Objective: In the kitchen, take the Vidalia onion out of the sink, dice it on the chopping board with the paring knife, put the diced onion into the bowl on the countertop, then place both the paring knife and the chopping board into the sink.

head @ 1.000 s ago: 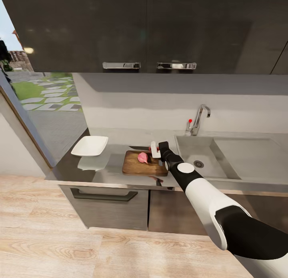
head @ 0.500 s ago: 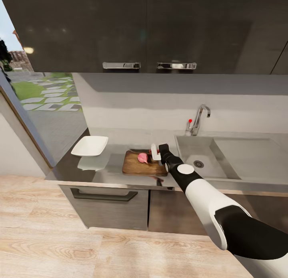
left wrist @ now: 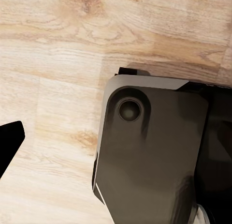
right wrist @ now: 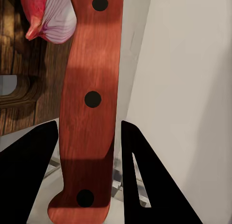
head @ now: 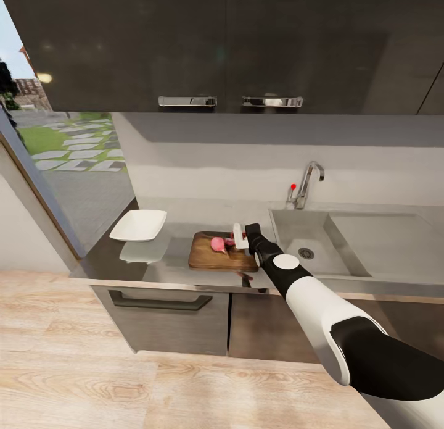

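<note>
Right claw clamped on paring knife by red handle, over chopping board on countertop. Vidalia onion on board, beside blade. Bowl left of board. Left claw state: cannot tell.

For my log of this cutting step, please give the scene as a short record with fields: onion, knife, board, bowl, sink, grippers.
onion: Vidalia onion on the chopping board
knife: paring knife, red handle between the right gripper fingers, beside the onion
bowl: bowl on the countertop, apart from the board
sink: sink holds nothing visible
left gripper: state unclear
</note>
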